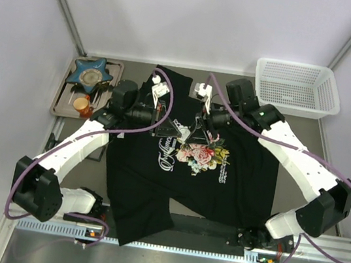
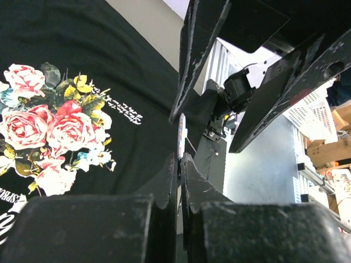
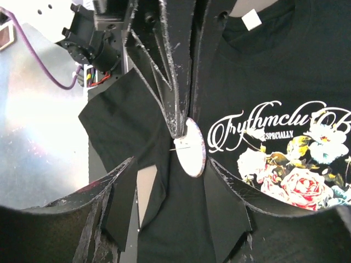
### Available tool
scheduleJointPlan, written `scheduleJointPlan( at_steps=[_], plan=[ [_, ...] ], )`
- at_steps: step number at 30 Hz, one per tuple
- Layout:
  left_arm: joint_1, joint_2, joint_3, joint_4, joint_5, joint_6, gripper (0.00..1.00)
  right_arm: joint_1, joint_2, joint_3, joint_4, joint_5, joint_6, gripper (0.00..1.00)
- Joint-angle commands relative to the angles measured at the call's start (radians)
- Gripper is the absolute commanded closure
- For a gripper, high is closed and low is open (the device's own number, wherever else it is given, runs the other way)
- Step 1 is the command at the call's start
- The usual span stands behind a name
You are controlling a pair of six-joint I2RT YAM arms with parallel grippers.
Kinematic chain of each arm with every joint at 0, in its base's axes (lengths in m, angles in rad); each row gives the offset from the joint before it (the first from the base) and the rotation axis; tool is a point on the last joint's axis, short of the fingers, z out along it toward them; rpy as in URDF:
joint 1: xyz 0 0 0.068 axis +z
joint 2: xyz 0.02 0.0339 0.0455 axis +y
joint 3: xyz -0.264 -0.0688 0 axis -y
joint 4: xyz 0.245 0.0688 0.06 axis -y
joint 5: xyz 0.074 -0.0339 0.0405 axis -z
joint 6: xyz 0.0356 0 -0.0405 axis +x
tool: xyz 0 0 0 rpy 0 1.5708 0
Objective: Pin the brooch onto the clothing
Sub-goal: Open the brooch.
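Nearest us the black T-shirt lies spread on the desk. Above its chest the left gripper pinches the pale brooch on edge; the right gripper stands spread around it. Beyond, we see a tray far left, a white basket far right.
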Motion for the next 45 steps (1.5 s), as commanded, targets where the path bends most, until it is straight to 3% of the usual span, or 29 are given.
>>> scheduleJointPlan(
  at_steps=[1, 5, 9, 16, 21, 26, 28, 29, 30, 33, 38, 39, 43, 45],
  plan=[
    [0.004, -0.012, 0.045, -0.049, 0.041, 0.093, 1.0, -0.015, -0.075, -0.018, -0.022, -0.065, -0.107, 0.48],
    [0.004, -0.008, 0.045, -0.026, 0.073, 0.082, 1.0, -0.014, -0.075, -0.027, -0.025, -0.031, -0.132, 0.49],
    [0.004, 0.007, 0.042, 0.047, 0.133, -0.022, 1.0, -0.009, -0.053, -0.023, -0.02, -0.005, -0.141, 0.61],
    [0.004, 0.041, 0.071, 0.029, 0.146, -0.063, 1.0, 0.022, -0.046, -0.026, 0.03, 0.044, -0.13, 0.64],
    [0.004, 0.044, 0.083, 0.011, 0.148, -0.05, 1.0, 0.02, -0.03, -0.023, 0.049, 0.003, -0.086, 0.97],
    [0.015, 0.044, 0.094, 0.032, 0.133, -0.088, 1.0, 0.022, 0.002, -0.017, 0.087, -0.074, 0.006, 1.0],
    [0.034, 0.047, 0.089, 0.081, 0.134, -0.116, 0.99, 0.009, 0.003, -0.026, 0.131, -0.079, 0.083, 1.0],
    [0.042, 0.045, 0.089, 0.084, 0.13, -0.129, 0.92, 0.002, 0.002, -0.04, 0.191, -0.083, 0.115, 1.0],
    [0.053, 0.045, 0.088, 0.089, 0.117, -0.137, 0.76, -0.009, 0.002, -0.047, 0.228, -0.091, 0.199, 1.0],
    [0.113, 0.035, 0.068, 0.164, 0.099, -0.211, 0.52, -0.066, 0.005, -0.073, 0.373, -0.12, 0.392, 1.0],
    [0.22, -0.011, -0.042, 0.423, 0.018, -0.408, 0.41, -0.138, 0.006, -0.174, 0.691, -0.177, 0.725, 1.0],
    [0.222, -0.016, -0.055, 0.457, 0.005, -0.428, 0.41, -0.139, 0.006, -0.194, 0.82, -0.19, 0.843, 1.0],
    [0.217, -0.024, -0.13, 0.682, -0.03, -0.581, 0.44, -0.144, -0.003, -0.283, 1.039, -0.178, 1.041, 1.0],
    [0.206, -0.028, -0.133, 0.696, -0.042, -0.584, 0.44, -0.146, -0.009, -0.342, 1.127, -0.159, 1.153, 1.0]
  ],
)
